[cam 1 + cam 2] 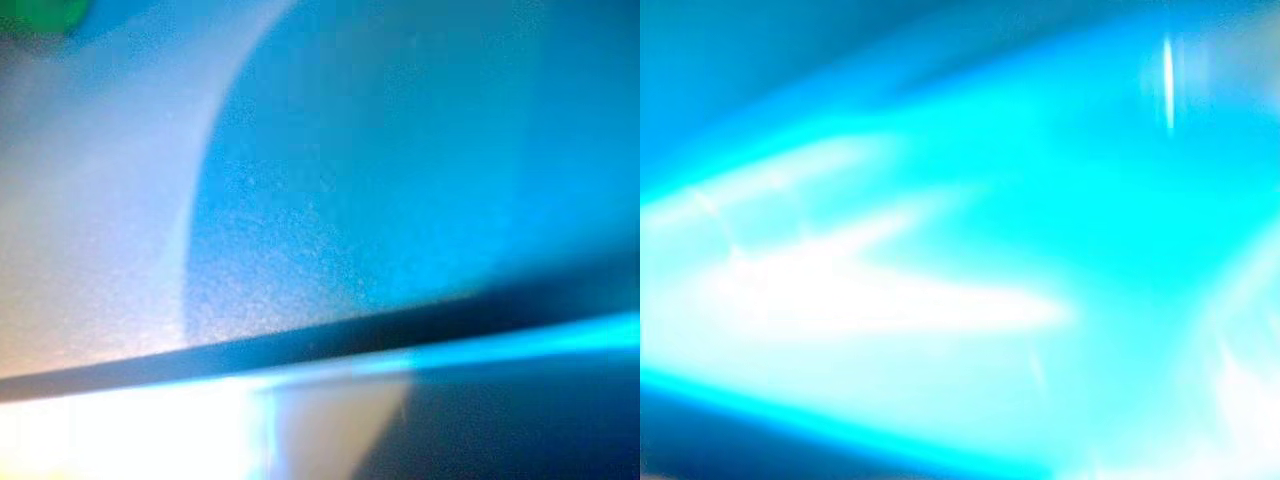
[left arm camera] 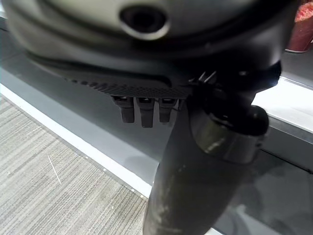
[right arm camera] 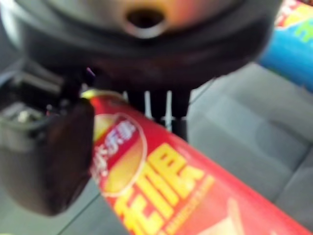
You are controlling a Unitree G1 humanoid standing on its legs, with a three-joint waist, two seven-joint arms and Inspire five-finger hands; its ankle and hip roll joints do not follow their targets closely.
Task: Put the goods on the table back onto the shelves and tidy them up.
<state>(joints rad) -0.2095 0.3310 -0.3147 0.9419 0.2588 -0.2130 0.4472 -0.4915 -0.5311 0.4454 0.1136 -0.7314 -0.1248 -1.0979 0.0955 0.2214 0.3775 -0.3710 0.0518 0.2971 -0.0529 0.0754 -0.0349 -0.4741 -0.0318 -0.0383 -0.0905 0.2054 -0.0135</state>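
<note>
**Right hand clamped on a red canister, left hand hanging loose**

While the 2 head views give us nothing but blue and white glare at close range, with no object we can make out, the wrist views tell us more.

Looking along the right hand [image 3: 146, 68], we see a red canister [image 3: 186, 196] with yellow lettering and a round label lying under the palm. The thumb [image 3: 46, 161] presses one side of it and the fingers [image 3: 159, 105] curl over the far side, so we read the hand as closed around the canister. Below it lies a grey surface [image 3: 244, 132] with seams, and at the edge of the same view sits a blue package [image 3: 293, 54] with red and yellow at its top, apart from the canister.

Looking along the left hand [image 2: 146, 73], we find its fingers [image 2: 142, 110] short, relaxed and around nothing, with the thumb [image 2: 205, 161] standing out towards the camera. Past them runs a grey shelf board [image 2: 73, 112] with a white front edge [image 2: 73, 142], above striped grey carpet [image 2: 49, 191]. A red container [image 2: 301, 29] stands in the far corner of that view, well apart from the hand.
</note>
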